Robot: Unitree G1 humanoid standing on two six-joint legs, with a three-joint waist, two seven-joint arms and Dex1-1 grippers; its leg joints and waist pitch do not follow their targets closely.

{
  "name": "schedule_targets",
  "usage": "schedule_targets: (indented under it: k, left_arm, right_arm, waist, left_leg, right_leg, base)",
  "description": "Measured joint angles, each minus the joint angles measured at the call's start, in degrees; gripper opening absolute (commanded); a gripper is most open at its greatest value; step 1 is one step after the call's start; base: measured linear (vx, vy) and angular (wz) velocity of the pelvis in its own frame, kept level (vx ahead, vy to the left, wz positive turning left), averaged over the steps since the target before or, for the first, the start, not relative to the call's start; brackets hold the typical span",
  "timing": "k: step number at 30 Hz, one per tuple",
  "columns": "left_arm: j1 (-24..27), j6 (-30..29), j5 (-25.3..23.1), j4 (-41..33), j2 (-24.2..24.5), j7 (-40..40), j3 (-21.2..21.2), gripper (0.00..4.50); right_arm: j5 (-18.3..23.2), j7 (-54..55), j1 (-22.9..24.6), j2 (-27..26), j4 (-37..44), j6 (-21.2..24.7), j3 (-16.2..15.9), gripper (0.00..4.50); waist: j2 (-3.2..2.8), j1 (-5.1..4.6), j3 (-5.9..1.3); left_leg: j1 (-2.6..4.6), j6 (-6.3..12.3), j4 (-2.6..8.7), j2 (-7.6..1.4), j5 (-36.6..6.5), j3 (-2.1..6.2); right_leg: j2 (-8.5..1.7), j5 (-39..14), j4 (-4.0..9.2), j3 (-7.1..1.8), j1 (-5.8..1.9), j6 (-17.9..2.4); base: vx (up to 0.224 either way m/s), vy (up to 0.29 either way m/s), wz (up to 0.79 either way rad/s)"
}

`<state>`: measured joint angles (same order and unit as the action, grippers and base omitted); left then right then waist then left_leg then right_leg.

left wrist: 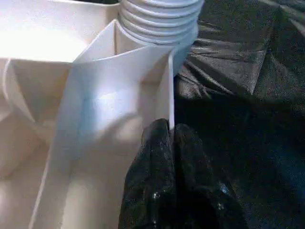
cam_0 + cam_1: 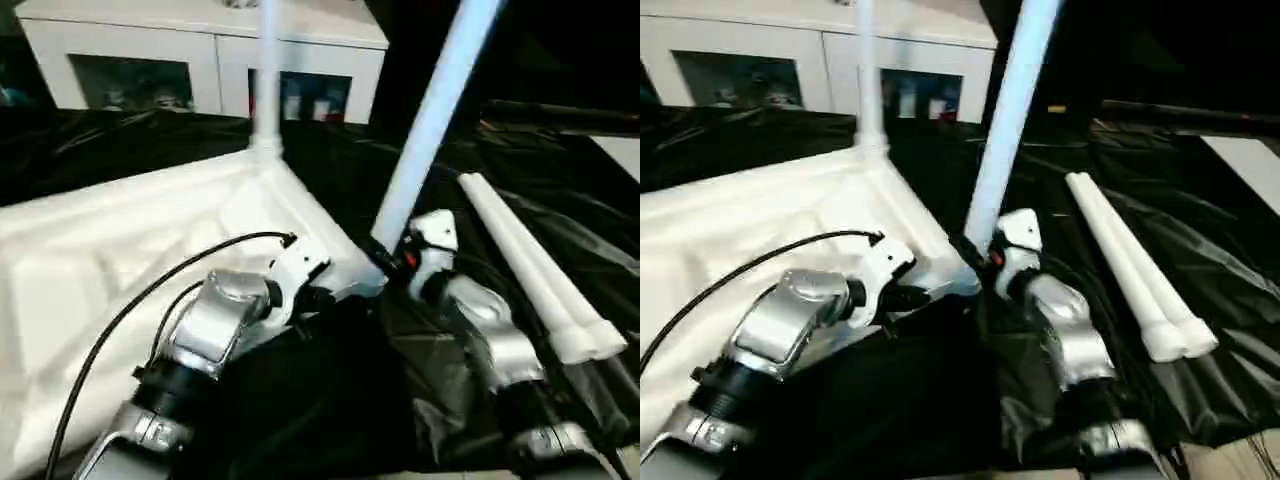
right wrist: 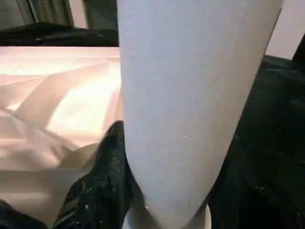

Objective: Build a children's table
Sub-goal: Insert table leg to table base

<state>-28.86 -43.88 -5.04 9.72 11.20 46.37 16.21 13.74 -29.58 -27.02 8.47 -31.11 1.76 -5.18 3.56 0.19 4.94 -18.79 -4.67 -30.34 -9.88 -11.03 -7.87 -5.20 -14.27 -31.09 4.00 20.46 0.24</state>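
Observation:
The children's table top lies upside down on a black sheet, its ribbed underside facing up. One white leg stands upright in the far corner socket. A second leg leans to the right out of the near right corner socket. My right gripper is shut on this leg's lower end, one black finger lying against the tube. My left gripper is pinched shut on the top's thin side wall just below that corner, beside the leg's threaded end.
Two loose white legs lie side by side on the black sheet to my right. A white cabinet with glass doors stands behind the table top. A pale surface shows at the far right edge.

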Motion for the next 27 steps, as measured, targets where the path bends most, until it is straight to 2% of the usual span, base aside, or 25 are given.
schedule_targets:
  k: [2,9,11,14,17,20,23,27]
  left_arm:
    - [0.00,0.07,-0.33,-0.33,0.00,-0.28,0.00,0.00]
    - [-0.01,8.96,-1.58,0.45,3.97,1.27,4.19,0.00]
    - [-0.15,12.32,-1.49,0.92,5.91,4.00,5.01,0.00]
    - [-0.92,17.39,-1.35,2.21,8.64,9.10,6.00,0.00]
    - [-1.84,24.27,-0.62,4.29,11.53,15.56,7.00,0.00]
    - [-3.45,30.15,0.44,6.39,13.46,20.42,8.86,0.00]
    - [-5.90,35.29,1.11,10.09,14.04,24.37,9.37,0.00]
    - [-8.21,39.84,1.87,14.56,14.09,28.00,9.65,0.00]
  right_arm:
    - [0.00,-0.62,-0.72,0.12,-0.61,0.00,0.04,1.84]
    - [0.15,-7.41,-1.44,3.34,-1.05,0.65,0.03,1.84]
    - [0.83,-11.32,-0.04,5.27,1.27,1.88,-0.02,1.84]
    - [2.91,-18.04,3.34,9.34,6.69,4.35,-0.39,1.84]
    - [4.87,-24.72,7.01,14.69,12.95,6.31,-1.91,1.84]
    - [6.23,-30.57,9.56,19.37,17.79,7.00,-3.10,1.84]
    - [7.11,-33.31,11.03,21.34,21.32,8.10,-3.14,1.84]
    - [7.19,-34.76,12.09,22.47,24.21,8.90,-3.40,1.84]
  waist:
    - [0.06,0.01,-0.02]
    - [0.35,0.25,0.07]
    - [0.46,0.58,0.07]
    - [0.73,1.78,-0.08]
    - [1.76,2.45,-0.35]
    - [2.12,3.42,-0.57]
    - [2.52,3.69,-0.83]
    - [2.50,3.67,-0.85]
  left_leg:
    - [-0.33,0.00,0.00,0.02,0.00,-0.01]
    - [-0.33,0.00,0.09,-0.01,0.00,-0.12]
    - [-0.38,0.01,0.19,-0.01,0.01,-0.21]
    - [-0.28,0.02,0.26,-0.12,0.02,-0.80]
    - [-0.23,0.03,0.25,-0.31,0.03,-1.85]
    - [-0.29,0.26,0.22,-0.53,-0.13,-2.38]
    - [-0.67,0.78,-0.21,-0.68,-0.31,-2.47]
    - [-0.79,0.94,-0.27,-0.80,-0.41,-2.43]
  right_leg:
    - [0.00,0.00,0.01,-0.05,0.44,0.00]
    - [0.02,0.01,0.00,-0.13,0.59,-0.01]
    - [0.02,0.02,-0.01,-0.17,0.55,-0.02]
    - [0.02,0.60,-0.15,-0.51,0.51,-0.38]
    - [0.05,2.15,-0.35,-1.49,0.50,0.03]
    - [0.06,1.49,-0.91,-1.84,0.50,0.52]
    - [0.15,0.79,-2.01,-2.00,0.76,0.05]
    - [0.24,0.37,-2.09,-1.99,0.74,-0.60]
  base:
    - [0.000,0.000,0.00]
    - [0.000,0.000,0.00]
    - [0.000,0.000,0.00]
    - [0.020,-0.005,0.04]
    - [0.087,-0.024,0.16]
    - [0.114,-0.017,0.12]
    - [0.104,-0.018,0.07]
    - [0.017,-0.003,0.02]
